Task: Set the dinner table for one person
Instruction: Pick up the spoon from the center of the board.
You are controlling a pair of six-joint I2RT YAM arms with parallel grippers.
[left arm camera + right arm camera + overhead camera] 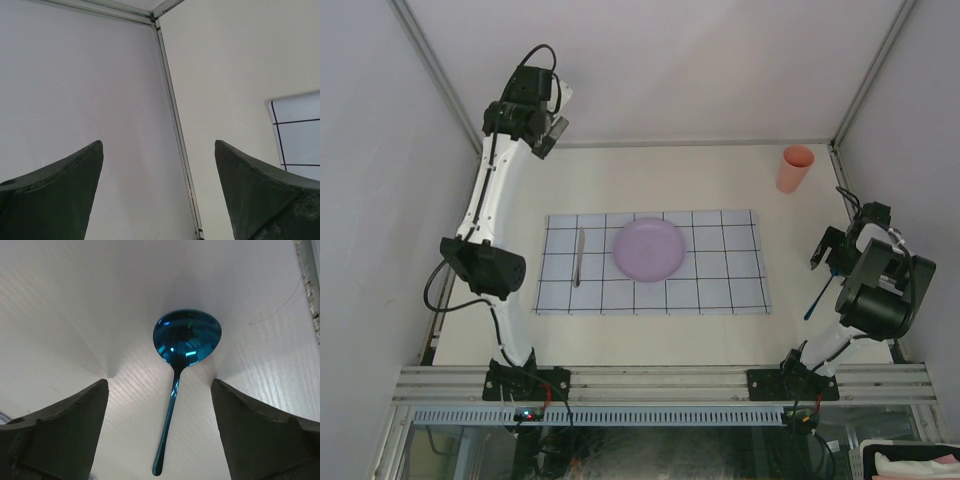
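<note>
The off-white dinner table point(650, 180) carries a pale grid-patterned cloth point(720, 290). A purple plate point(648, 250) sits on the cloth's middle, and a silver utensil point(579, 257) lies on its left part. An orange cup point(795, 168) stands at the far right. A shiny blue spoon point(818, 298) lies on the bare table right of the cloth. My right gripper point(825, 250) hovers over it, open; in the right wrist view the spoon point(186, 337) lies between the spread fingers of that gripper point(159, 382), untouched. My left gripper point(553, 133) is raised at the far left corner, open and empty point(159, 142).
Aluminium rails point(175, 125) and white walls point(75, 75) close in the table on three sides. A corner of the cloth point(300, 130) shows in the left wrist view. The arm bases stand on the near rail point(660, 380).
</note>
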